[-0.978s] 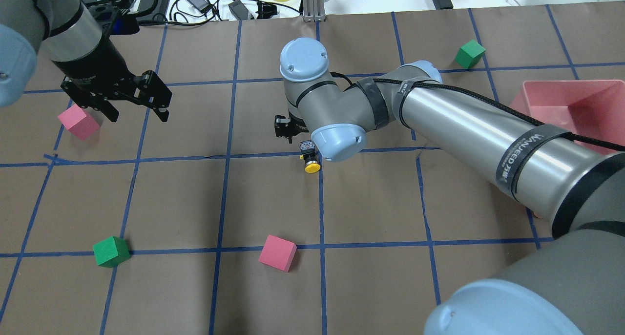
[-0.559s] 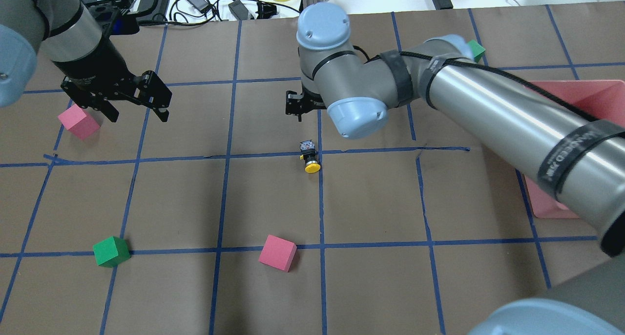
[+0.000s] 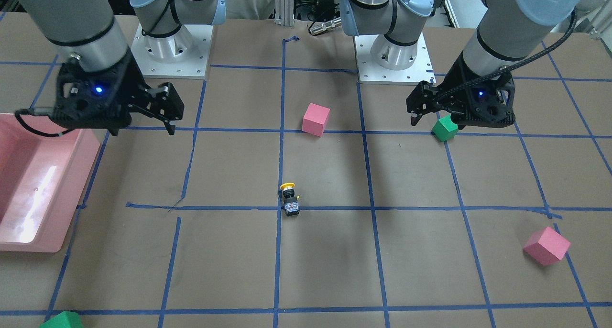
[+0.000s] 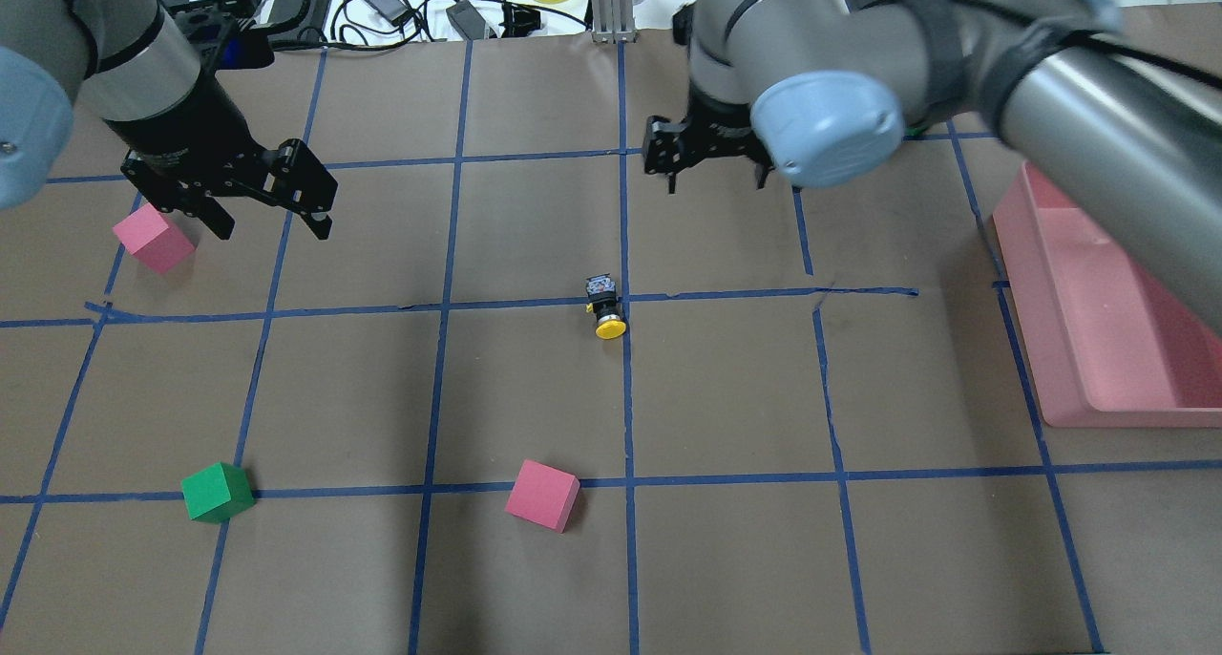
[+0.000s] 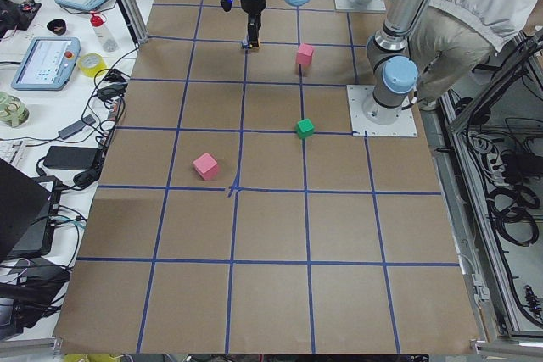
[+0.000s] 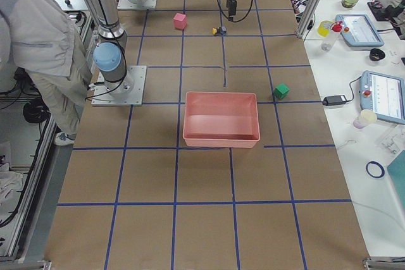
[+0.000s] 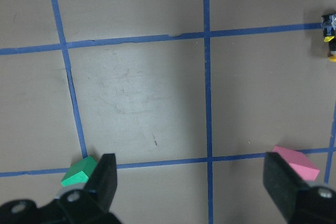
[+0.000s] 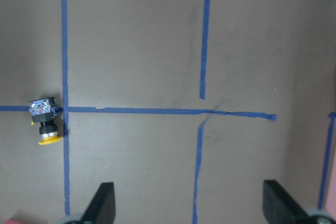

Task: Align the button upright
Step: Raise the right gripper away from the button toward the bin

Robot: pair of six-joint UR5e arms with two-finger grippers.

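The button (image 4: pixel 605 309), a yellow cap on a black body with a grey base, lies on its side at a tape crossing in the middle of the table, cap towards the robot. It also shows in the front view (image 3: pixel 289 200), the right wrist view (image 8: pixel 46 121) and the left wrist view (image 7: pixel 331 38). My right gripper (image 4: pixel 716 176) is open and empty, raised beyond and to the right of the button. My left gripper (image 4: pixel 272 225) is open and empty, hanging far left next to a pink cube (image 4: pixel 153 238).
A pink bin (image 4: pixel 1098 349) stands at the right edge. A green cube (image 4: pixel 218 492) and a second pink cube (image 4: pixel 542 495) lie near the front. Cables and boxes lie past the table's far edge.
My right arm has lifted and swung away to the far right, off the button. The button lies in the same place. My left arm has not moved.
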